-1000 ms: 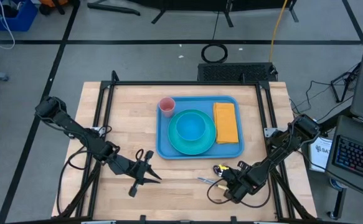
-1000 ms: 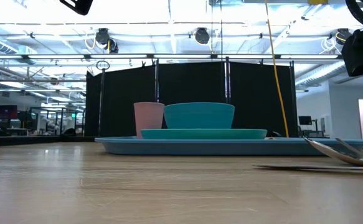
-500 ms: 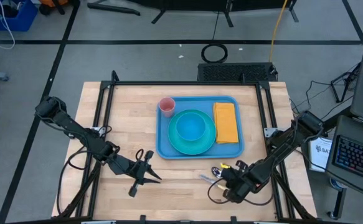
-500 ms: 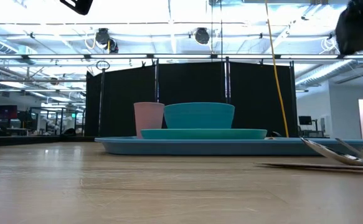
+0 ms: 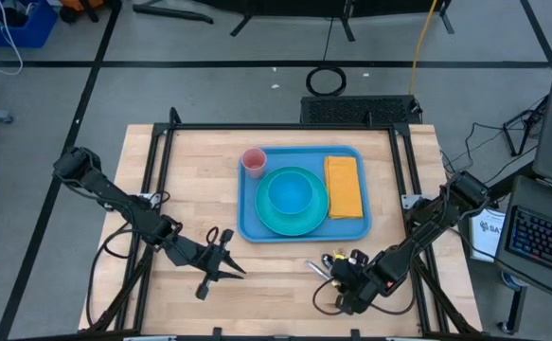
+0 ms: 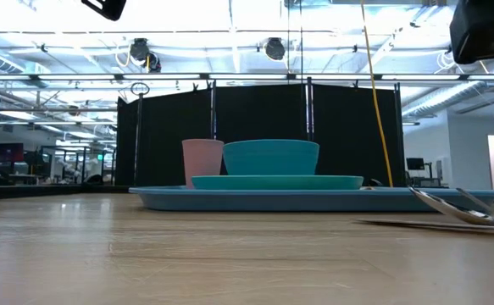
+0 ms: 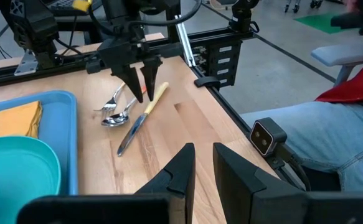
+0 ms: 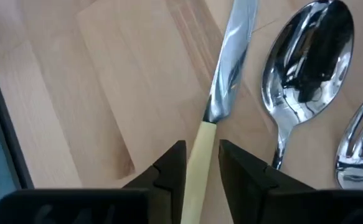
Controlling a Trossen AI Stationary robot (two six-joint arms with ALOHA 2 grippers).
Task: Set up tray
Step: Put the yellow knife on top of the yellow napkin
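We're looking at a mostly loaded tray, cutlery left to go.

Nearest us, at the front of the table: the left gripper is sitting idle at front left, jaws slightly apart, holding nothing. The right gripper is working front right, pointing down over the knife. In the right wrist view its fingers are straddling the cream handle, one on each side with a narrow gap; we're judging them not yet closed on it, nothing gripped.

Just beside the knife, the spoon and fork are lying on bare wood, off the tray. So we're reading three pieces as still needing transfer, assuming cutlery belongs to the setup.

Farther back, the tray is sitting mid-table, flat. It's already carrying the turquoise plate with a bowl on it, a pink cup at the far left corner, and an orange napkin along the right side.

Our estimate: dishes, cup and napkin done; we're starting the cutlery with the knife pick. Free tray space is looking tight, so placement may be tricky.
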